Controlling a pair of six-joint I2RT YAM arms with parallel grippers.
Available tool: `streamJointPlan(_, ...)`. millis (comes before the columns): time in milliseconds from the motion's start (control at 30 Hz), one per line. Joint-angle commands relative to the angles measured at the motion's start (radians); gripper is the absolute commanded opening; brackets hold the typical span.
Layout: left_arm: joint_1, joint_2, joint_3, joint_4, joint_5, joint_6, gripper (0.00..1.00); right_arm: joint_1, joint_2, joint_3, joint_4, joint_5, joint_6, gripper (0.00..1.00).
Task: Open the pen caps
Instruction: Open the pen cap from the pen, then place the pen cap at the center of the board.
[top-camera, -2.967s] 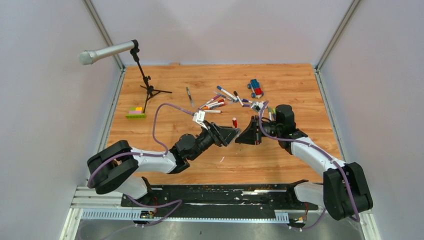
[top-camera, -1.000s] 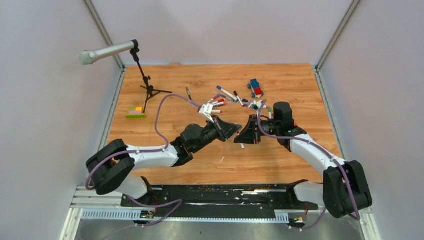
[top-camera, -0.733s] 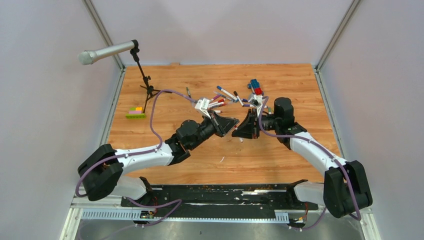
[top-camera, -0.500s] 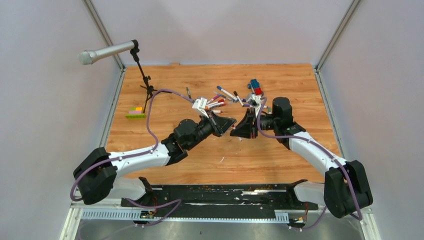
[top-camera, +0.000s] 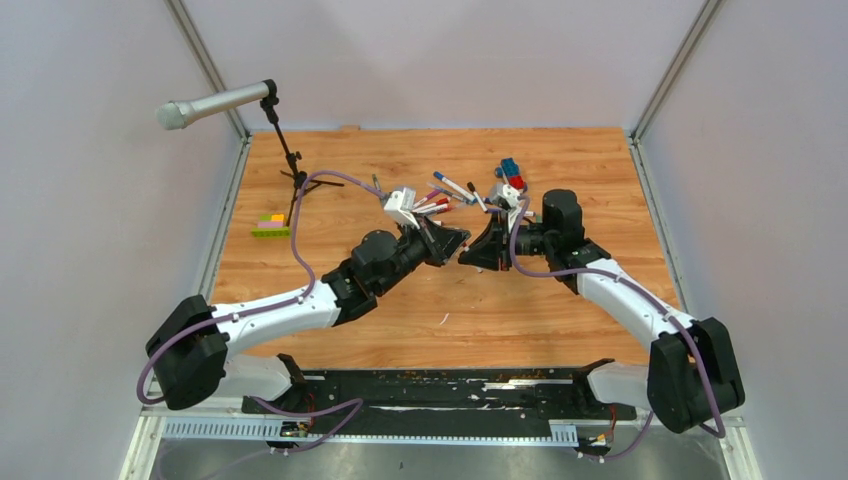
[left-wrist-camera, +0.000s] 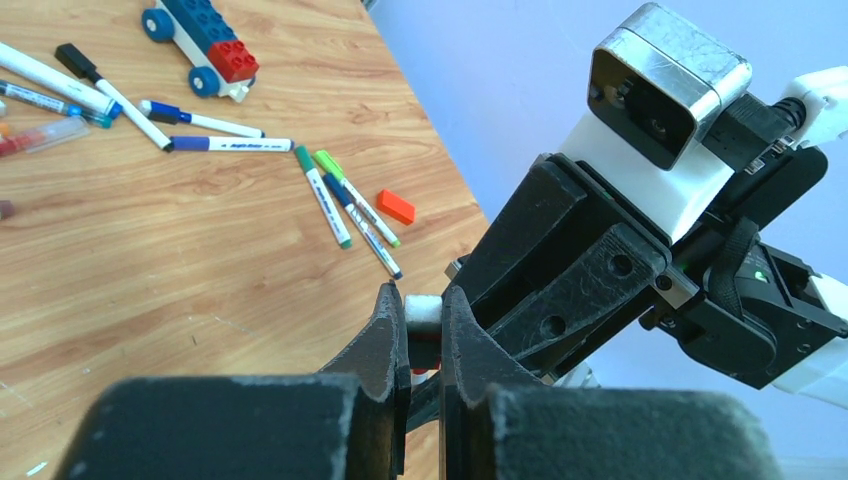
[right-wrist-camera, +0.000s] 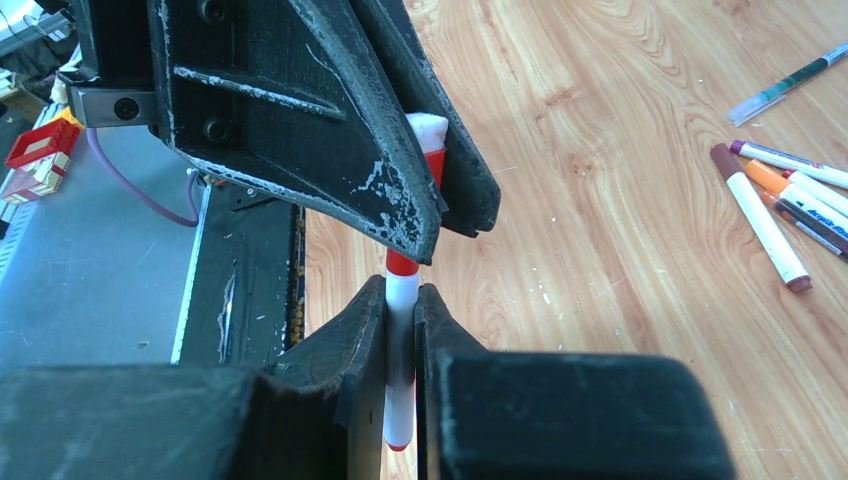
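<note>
A red pen with a white barrel (right-wrist-camera: 400, 318) is held above the table between the two grippers, which meet tip to tip at the table's middle. My right gripper (right-wrist-camera: 401, 300) (top-camera: 480, 251) is shut on the white barrel. My left gripper (left-wrist-camera: 422, 308) (top-camera: 453, 243) is shut on the pen's other end, its red cap (right-wrist-camera: 433, 160) with a white top (left-wrist-camera: 423, 305). The left fingers (right-wrist-camera: 330, 130) cover most of the cap in the right wrist view. More pens (top-camera: 440, 205) lie scattered on the wood behind the grippers.
A blue-and-red toy car (top-camera: 511, 173) stands at the back behind the pens. A small orange block (left-wrist-camera: 396, 207) lies by several pens (left-wrist-camera: 330, 200). A microphone on a tripod (top-camera: 215, 103) and a green-yellow brick bar (top-camera: 270, 228) are at the back left.
Both grippers have moved together toward the back of the table, staying tip to tip on the red pen. Three seconds ago they already stood tip to tip with the red pen between them.
</note>
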Motion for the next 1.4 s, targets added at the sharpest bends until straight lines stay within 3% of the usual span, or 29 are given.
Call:
streamJointPlan(0,0.182,-0.084,0.132,0.253,-0.472,0.107,0.0,0.015,0.023,-0.064,-0.25,-0.197,-0.078,0.0)
streamJointPlan(433,0.234,-0.083,0.168,0.322,-0.44,0.139,0.0,0.022,0.037,-0.06,-0.246,-0.206,-0.069,0.0)
streamJointPlan(600,0.244,-0.157,0.089,0.267,-0.345,0.174,0.0,0.019,0.017,-0.033,-0.338,-0.133,-0.189,0.0)
streamJointPlan(767,0.272,-0.28,-0.018,0.057,-0.214,0.203,0.0,-0.002,-0.011,-0.019,-0.388,-0.051,-0.255,0.0)
streamJointPlan(933,0.312,-0.389,-0.087,-0.242,-0.127,0.236,0.0,-0.009,-0.006,-0.052,-0.291,0.065,-0.14,0.0)
streamJointPlan(1067,0.343,-0.435,-0.13,-0.476,-0.137,0.254,0.0,-0.009,0.016,-0.074,-0.215,0.195,-0.024,0.0)
streamJointPlan(1367,0.445,-0.377,-0.186,-0.679,-0.132,0.217,0.08,-0.006,0.049,-0.089,-0.132,0.438,0.215,0.07)
